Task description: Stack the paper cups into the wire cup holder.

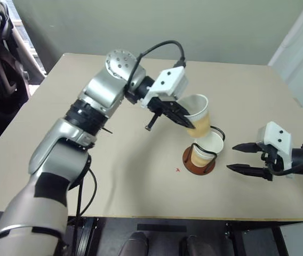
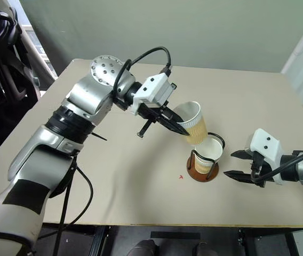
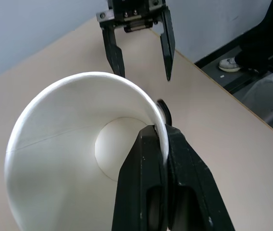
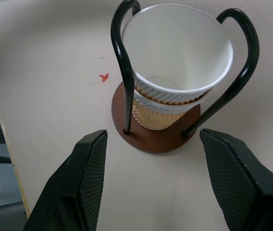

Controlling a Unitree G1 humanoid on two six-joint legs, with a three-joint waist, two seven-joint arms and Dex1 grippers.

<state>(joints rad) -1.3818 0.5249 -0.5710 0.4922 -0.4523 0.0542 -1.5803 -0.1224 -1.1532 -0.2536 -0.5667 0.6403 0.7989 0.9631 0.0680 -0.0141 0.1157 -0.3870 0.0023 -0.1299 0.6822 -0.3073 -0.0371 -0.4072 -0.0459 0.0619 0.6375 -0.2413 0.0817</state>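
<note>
Paper cups: two sit nested in wire cup holder (image 4: 242, 72) on tan table (image 1: 87, 160) near its front edge, w/ nested cups (image 4: 175, 67) standing upright between the black loops on the brown disc base. Left gripper (image 1: 181, 116) is clamped on the rim of a third cup (image 1: 198, 113), one finger inside and one outside, cup tilted w/ mouth toward the arm and its bottom just above the holder. Right gripper (image 1: 239, 157) hangs just beside the holder on the robot's right, jaws spread wide, nothing between them; small red mark (image 1: 177, 169) on table near the base.
</note>
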